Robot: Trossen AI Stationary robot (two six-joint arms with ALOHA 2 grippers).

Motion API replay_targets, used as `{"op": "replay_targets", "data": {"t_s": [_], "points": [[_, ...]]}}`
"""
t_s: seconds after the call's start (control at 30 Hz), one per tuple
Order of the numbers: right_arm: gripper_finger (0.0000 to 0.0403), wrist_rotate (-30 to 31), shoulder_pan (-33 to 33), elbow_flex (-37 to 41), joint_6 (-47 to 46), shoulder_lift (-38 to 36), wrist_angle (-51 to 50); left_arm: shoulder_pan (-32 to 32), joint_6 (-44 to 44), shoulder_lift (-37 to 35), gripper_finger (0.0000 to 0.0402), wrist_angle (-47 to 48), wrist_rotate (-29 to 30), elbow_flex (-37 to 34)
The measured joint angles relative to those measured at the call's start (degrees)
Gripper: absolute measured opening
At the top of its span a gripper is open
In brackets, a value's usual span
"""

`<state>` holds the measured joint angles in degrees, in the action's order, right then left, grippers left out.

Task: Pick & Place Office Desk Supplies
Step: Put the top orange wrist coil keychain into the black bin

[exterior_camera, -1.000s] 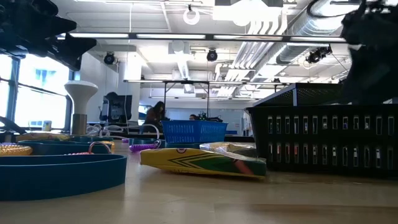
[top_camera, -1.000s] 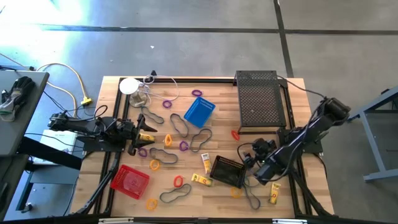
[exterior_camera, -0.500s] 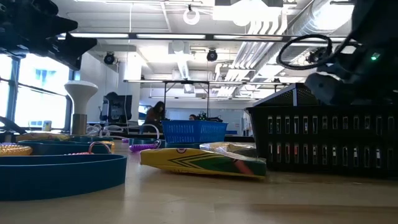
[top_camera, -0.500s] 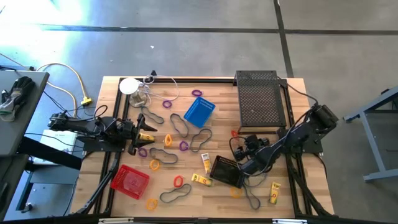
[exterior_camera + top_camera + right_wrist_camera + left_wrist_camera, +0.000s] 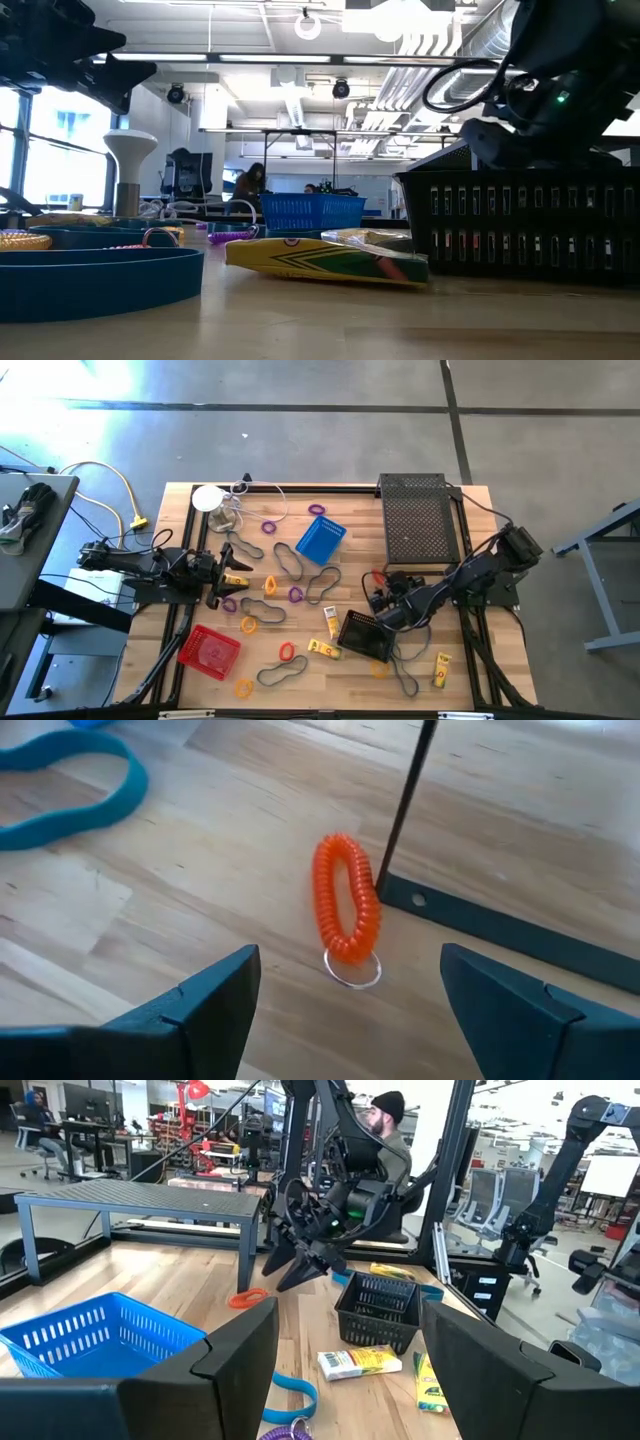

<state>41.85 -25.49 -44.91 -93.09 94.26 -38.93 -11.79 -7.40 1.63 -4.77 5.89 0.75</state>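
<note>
Lining up on the red coil (image 5: 346, 910): right gripper (image 5: 345, 1005) hangs open just over it, beside the tray (image 5: 421, 520) leg. I'd straddle the coil, drop straight, mind that leg. Left gripper (image 5: 222, 581) idles open.

The right gripper (image 5: 378, 600) is held low over the table's middle, fingers spread apart. The left gripper (image 5: 238, 581) is parked at the left side, fingers likewise apart.

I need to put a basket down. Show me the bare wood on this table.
Bare wood lies along the near edge right of the yellow tube. Another patch sits between the blue basket and the flat mesh tray. The middle, around the grey loops and black basket, is crowded.
</note>
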Motion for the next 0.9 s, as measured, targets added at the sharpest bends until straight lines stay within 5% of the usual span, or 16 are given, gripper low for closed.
{"op": "replay_targets", "data": {"t_s": [0.9], "points": [[0.0298, 2.13, 3.03, -0.02, 0.14, 8.34, 5.13, 0.00, 0.48, 0.00, 0.0238, -0.38, -0.02, -0.01]]}}
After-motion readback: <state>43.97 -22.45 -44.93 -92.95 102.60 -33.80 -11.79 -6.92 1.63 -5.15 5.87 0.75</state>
